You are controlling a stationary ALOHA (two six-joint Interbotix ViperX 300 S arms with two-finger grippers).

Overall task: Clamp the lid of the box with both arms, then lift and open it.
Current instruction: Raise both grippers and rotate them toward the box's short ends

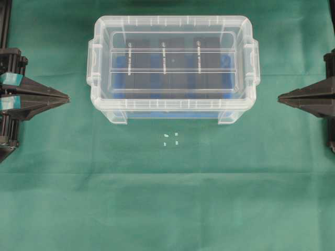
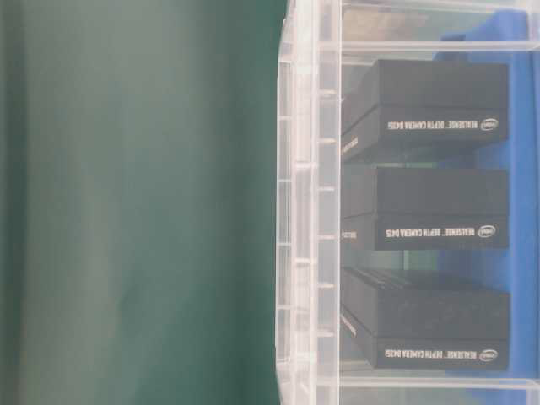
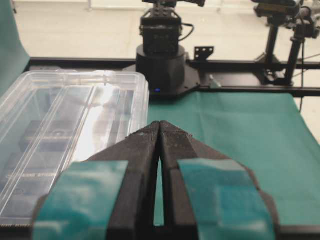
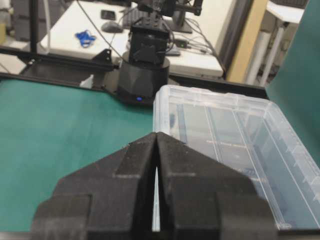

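Overhead view shows a wide green cloth-covered table (image 1: 63, 198) with the box (image 1: 172, 107), a deep rectangular clear plastic tub with side handles and a blue base, sitting at its upper middle. On top of the box sits the lid (image 1: 172, 31), a flat clear plastic panel with rounded corners and two long ridges, closed in place. Through the clear walls three black rectangular blocks (image 2: 439, 110) lie side by side on the blue base, each with small white print along one edge. To the left of the box, well apart from it, the left gripper (image 1: 67, 98), black with teal tape on its body, points at the box with its pointed jaws clenched together on nothing. To the right, also well apart, the black right gripper (image 1: 280, 97) points back at the box, its jaws likewise pressed together and holding nothing. Just in front of the box, a few small white marks (image 1: 171, 139) dot the cloth.
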